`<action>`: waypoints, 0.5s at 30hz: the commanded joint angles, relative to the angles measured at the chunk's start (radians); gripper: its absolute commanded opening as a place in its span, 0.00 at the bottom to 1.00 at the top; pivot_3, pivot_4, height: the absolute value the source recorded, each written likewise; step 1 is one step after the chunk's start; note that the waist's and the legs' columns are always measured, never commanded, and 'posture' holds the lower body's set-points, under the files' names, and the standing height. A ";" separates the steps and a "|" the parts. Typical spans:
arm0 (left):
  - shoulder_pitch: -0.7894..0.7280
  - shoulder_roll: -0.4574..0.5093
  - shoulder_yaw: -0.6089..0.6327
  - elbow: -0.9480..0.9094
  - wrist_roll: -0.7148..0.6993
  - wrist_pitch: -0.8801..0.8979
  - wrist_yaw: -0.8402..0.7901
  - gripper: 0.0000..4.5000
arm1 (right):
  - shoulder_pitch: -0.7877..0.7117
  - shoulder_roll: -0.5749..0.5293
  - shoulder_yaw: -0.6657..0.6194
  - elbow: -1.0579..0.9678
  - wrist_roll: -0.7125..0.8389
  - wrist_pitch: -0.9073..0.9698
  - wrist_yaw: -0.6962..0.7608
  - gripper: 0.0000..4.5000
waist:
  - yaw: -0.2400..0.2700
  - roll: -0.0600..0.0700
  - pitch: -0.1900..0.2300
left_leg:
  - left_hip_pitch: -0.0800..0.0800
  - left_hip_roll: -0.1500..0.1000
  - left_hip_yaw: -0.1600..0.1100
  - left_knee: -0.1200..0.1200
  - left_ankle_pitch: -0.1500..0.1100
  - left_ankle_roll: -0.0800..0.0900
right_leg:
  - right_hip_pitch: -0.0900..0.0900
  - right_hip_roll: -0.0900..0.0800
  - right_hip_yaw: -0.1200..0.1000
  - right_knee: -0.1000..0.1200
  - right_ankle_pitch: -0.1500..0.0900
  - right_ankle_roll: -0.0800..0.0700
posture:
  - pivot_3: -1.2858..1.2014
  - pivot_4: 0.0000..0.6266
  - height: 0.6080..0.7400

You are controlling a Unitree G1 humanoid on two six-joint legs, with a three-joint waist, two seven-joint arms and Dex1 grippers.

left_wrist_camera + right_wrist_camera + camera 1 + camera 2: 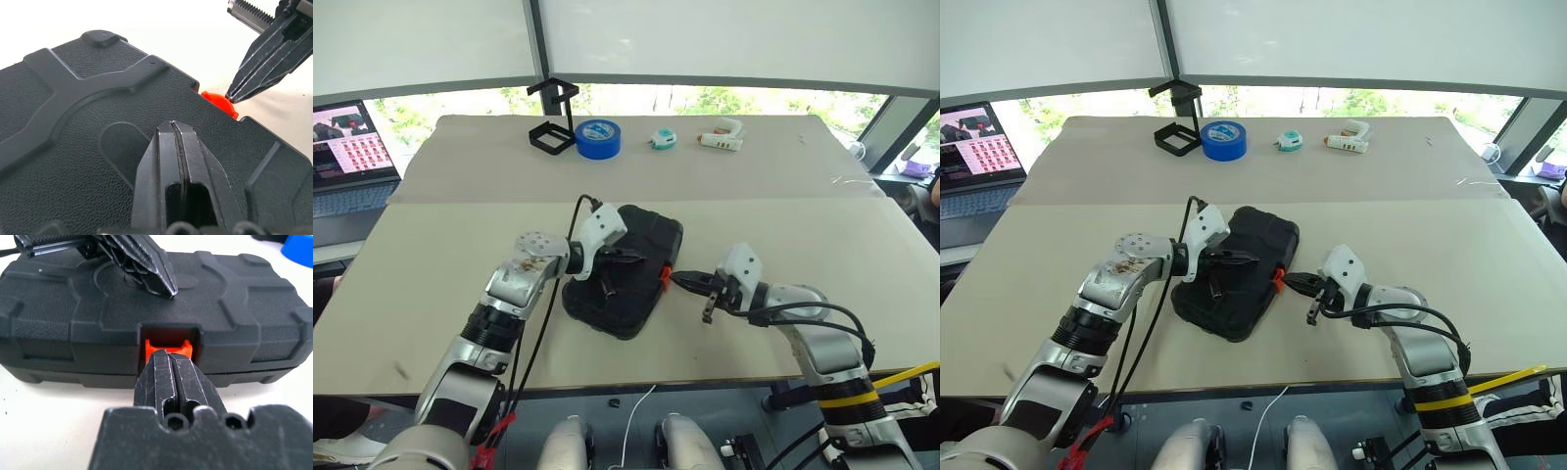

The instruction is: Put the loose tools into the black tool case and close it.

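Observation:
The black tool case (651, 235) lies with its lid down in the middle of the table, slanted, its orange latch (665, 277) on the side facing my right arm. My left gripper (631, 258) is shut and its tips rest on the textured lid (73, 127). My right gripper (680, 280) is also shut, its tips pressed against the orange latch (168, 345) at the case's edge. In the left wrist view the right gripper (232, 95) touches the latch (217, 100). The loose tools are out of view.
At the table's far side stand a black wire-frame stand (553, 122), a big blue tape roll (597, 138), a small teal object (663, 139) and a white glue gun (722, 137). A laptop (347, 157) sits off the table's left.

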 commanded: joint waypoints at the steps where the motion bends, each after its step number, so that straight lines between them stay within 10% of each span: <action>1: 0.032 0.008 -0.053 0.040 0.028 0.045 -0.009 0.01 | -0.016 -0.010 0.020 0.010 -0.041 0.016 -0.026 0.00 | 0.000 0.000 0.000 | 0.002 0.000 0.000 0.000 0.000 0.000 | 0.002 0.000 0.000 0.000 0.000 0.000 | 0.52 0.24 1.00; 15: 0.031 0.010 -0.054 0.046 0.025 0.047 -0.006 0.01 | -0.012 -0.032 0.074 -0.008 -0.051 0.100 -0.011 0.00 | 0.006 0.000 -0.001 | 0.007 0.000 -0.001 -0.002 0.000 0.000 | 0.009 -0.001 -0.001 -0.004 -0.001 -0.001 | 0.52 0.24 1.00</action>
